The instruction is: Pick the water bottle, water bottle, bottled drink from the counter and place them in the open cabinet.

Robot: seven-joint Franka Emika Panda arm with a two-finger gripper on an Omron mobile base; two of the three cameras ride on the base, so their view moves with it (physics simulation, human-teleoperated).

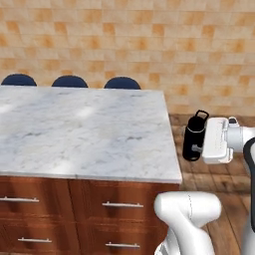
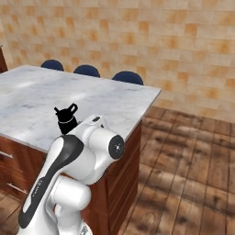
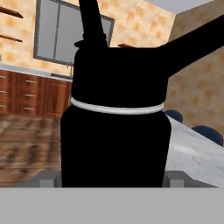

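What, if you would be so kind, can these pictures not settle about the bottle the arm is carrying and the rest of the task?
- Water bottle: in the right base view the arm covers its lower part; just the cap and upper body poke out.
- Gripper: in the hand view the bottle hides the fingertips, so pad contact is unclear.
- Counter: cut off by the left edge in both base views.
- Drawers: partly behind the arm.

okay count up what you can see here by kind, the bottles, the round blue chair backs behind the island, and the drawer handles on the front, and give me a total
Matte black cylindrical water bottle with sport cap, held off the counter's edge: 1
Rounded dark blue chair backs behind the white-grey marble counter: 3
Silver bar drawer handles on the reddish-brown wooden front: 4
Total: 8
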